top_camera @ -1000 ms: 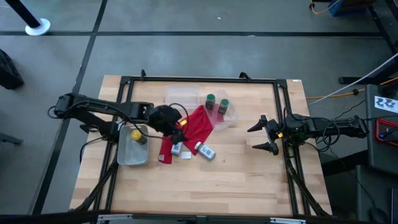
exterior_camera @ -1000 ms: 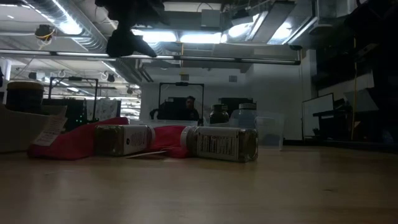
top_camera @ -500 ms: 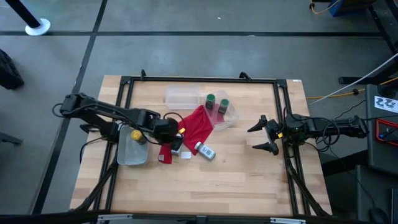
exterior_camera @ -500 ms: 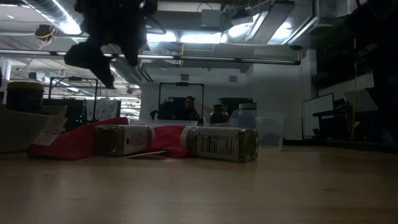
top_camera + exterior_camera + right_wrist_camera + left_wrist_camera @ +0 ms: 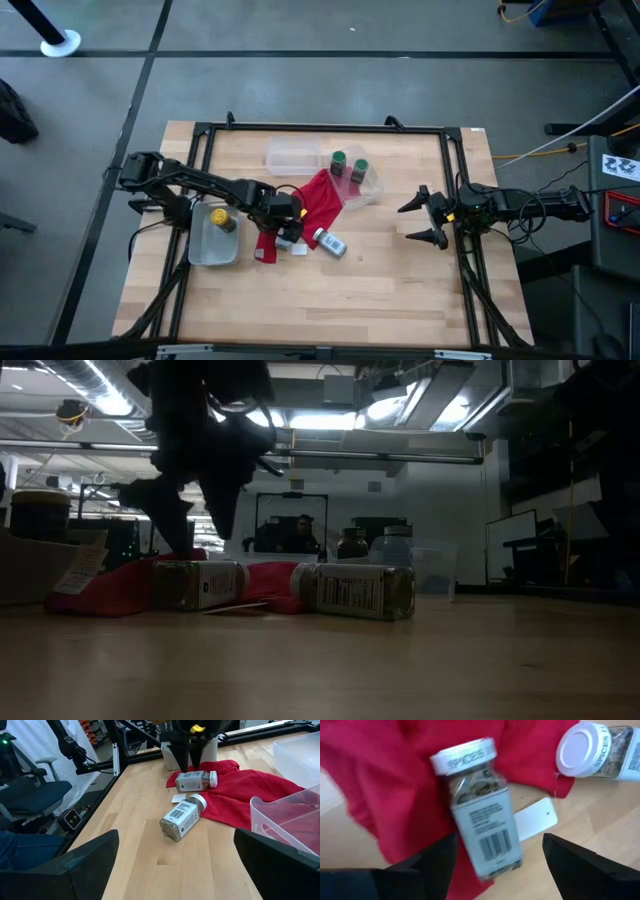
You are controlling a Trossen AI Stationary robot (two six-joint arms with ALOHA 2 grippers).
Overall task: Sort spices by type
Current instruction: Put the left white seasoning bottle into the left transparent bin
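Note:
Two silver-grey jars with white labels lie on their sides. One jar (image 5: 287,238) (image 5: 480,815) rests on the red cloth (image 5: 312,203). The other jar (image 5: 330,242) (image 5: 355,591) lies on the wood beside the cloth. My left gripper (image 5: 284,224) (image 5: 498,842) is open just above the first jar, a finger on either side, touching nothing. Two green-capped jars (image 5: 339,160) (image 5: 360,168) stand in a clear tub (image 5: 370,188). The yellow jar (image 5: 222,220) sits in a grey tray (image 5: 205,250). My right gripper (image 5: 425,216) is open and empty at the table's right.
A second clear tub (image 5: 290,154) stands at the far side, left of the green-capped jars. A white tag (image 5: 535,817) lies on the wood beside the cloth. A black frame (image 5: 320,128) rings the table. Bare wood (image 5: 330,300) lies toward the near edge.
My left gripper has come down and moved toward the table's near edge, from above the cloth's left part to just over the silver-grey jar on the cloth. The jars and the cloth have not moved.

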